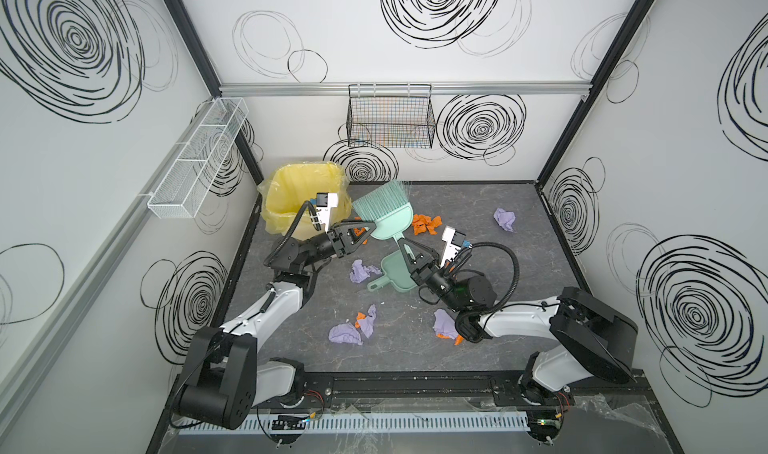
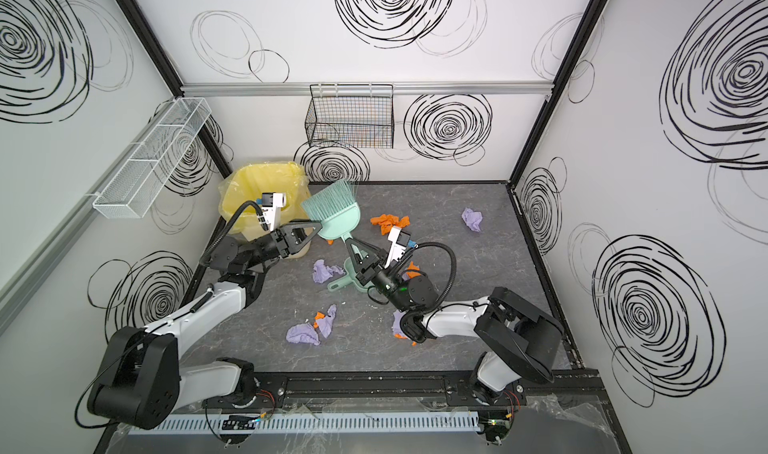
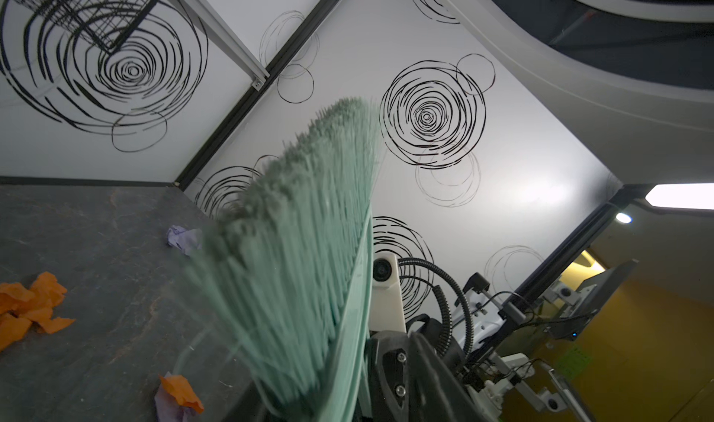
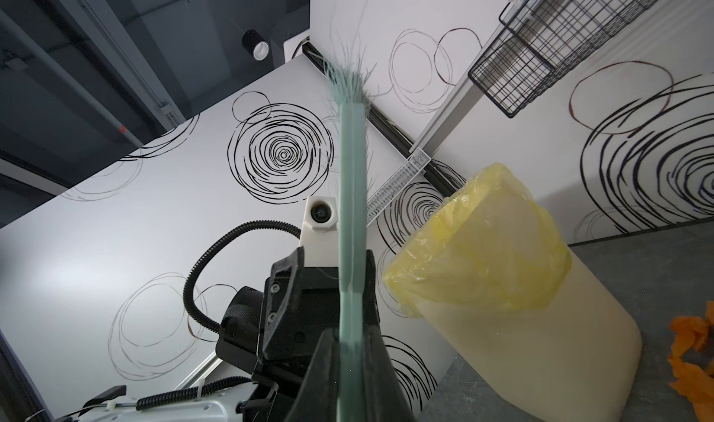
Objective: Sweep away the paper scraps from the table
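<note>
Step in hand: the mint-green brush (image 1: 384, 215) is passing between the arms above the tabletop (image 1: 519, 306), bristles pointing up toward the back wall (sweeping is not yet under way).
Right hand (image 1: 402, 243): it is clamping together on the brush's thin handle.
Left hand (image 1: 365, 228): its jaws are standing apart on either side of the brush head, with a gap showing in the right wrist view.
Paper scraps (image 1: 426, 224): they are lying loose all over the tabletop. An orange heap sits to the right of the brush head, one lilac wad sits far right, and others lie mid-table and near the front.
Dustpan (image 1: 390, 275): it is lying flat under the right hand, with nothing holding it.
Next move: the brush is needing turning bristles-down, and the dustpan is probably wanting the left hand.
Room: white walls (image 1: 457, 57) are carrying black swirls, a black wire basket (image 1: 390, 119) and a white mesh rack (image 1: 199, 157). A yellow-bagged bin (image 1: 291, 194) is waiting in the back left corner.
</note>
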Motion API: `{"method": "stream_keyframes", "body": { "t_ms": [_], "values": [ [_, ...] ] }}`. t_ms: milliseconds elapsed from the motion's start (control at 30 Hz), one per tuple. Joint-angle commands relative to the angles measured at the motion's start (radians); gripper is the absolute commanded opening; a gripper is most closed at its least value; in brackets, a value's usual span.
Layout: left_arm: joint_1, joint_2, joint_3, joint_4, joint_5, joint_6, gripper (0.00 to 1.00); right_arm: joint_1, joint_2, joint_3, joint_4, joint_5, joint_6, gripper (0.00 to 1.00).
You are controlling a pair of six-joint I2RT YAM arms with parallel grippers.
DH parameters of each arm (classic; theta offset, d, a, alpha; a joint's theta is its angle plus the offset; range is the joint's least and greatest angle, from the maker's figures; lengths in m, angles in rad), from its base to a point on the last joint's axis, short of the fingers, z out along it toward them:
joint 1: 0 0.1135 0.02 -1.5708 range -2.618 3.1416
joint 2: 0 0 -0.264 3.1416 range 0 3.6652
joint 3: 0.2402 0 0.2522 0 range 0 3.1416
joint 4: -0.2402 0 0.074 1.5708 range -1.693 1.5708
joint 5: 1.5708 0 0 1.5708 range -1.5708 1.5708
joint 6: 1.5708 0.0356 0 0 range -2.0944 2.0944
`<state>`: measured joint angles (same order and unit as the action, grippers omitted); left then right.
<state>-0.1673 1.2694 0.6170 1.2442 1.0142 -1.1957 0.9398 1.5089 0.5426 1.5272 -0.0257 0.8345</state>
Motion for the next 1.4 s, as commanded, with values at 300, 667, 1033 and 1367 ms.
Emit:
{"method": "stream_keyframes", "body": {
  "t_ms": [300, 667, 1033, 1367],
  "values": [
    [0.069, 0.063, 0.103, -0.179, 0.257, 0.228, 0.79, -0.044, -0.38, -0.09, -0.575, 0.222, -0.017, 0.09],
    [-0.036, -0.077, 0.278, -1.532, -0.253, 1.536, 0.98, -0.143, -0.898, -0.273, -0.938, 0.29, -0.015, 0.09],
    [-0.083, -0.047, 0.179, -1.704, -0.262, 1.855, 0.96, -0.152, -1.223, -0.347, -1.225, 0.383, -0.012, 0.09],
    [-0.161, -0.019, 0.107, -1.603, -0.367, 1.917, 0.86, -0.153, -1.223, -0.376, -1.218, 0.377, 0.001, 0.09]
  ]
}}
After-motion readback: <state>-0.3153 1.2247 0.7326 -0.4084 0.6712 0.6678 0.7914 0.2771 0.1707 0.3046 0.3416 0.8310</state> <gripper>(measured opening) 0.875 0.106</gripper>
